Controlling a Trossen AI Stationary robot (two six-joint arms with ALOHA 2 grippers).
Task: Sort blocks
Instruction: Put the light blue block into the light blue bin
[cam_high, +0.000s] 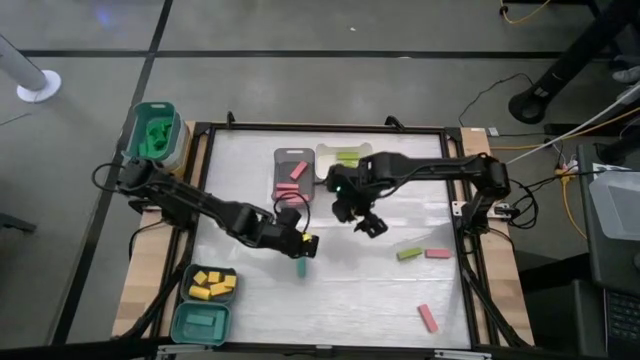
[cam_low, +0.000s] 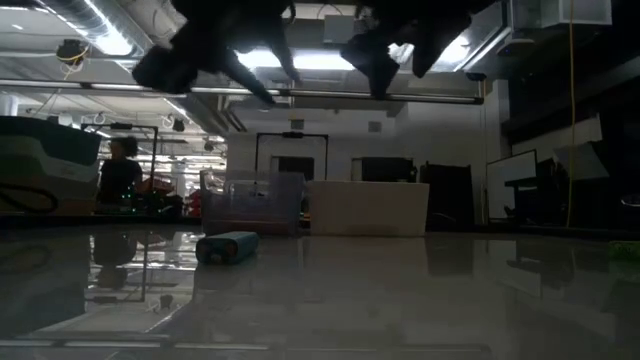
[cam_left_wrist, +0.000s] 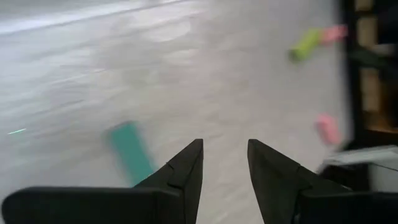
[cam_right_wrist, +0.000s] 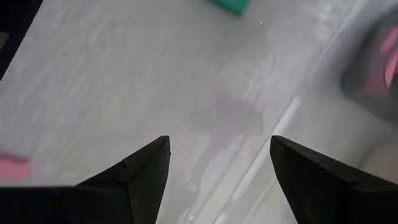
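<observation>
The table (cam_high: 330, 300) carries the trays along its edges: a grey tray (cam_high: 292, 172) with pink blocks, a white tray (cam_high: 343, 156) with two light green ones, and at the left side a teal bin (cam_high: 153, 128) of green pieces, a tray of yellow blocks (cam_high: 212, 284) and a teal tray (cam_high: 200, 322). The two arms meet over the middle. The left gripper (cam_high: 303, 243) hangs high over the table, to one side of a teal block (cam_high: 300, 267), its fingers (cam_left_wrist: 186, 171) parted with nothing between them; the right gripper (cam_high: 368, 222) hovers nearby, jaws spread wide and empty. Loose on the right lie a green block (cam_high: 408, 254) beside a pink block (cam_high: 438, 253), and another pink block (cam_high: 428, 318) apart. The teal bar looks light, rigid and smooth; pinching across its narrow width at mid-length should hold it best
</observation>
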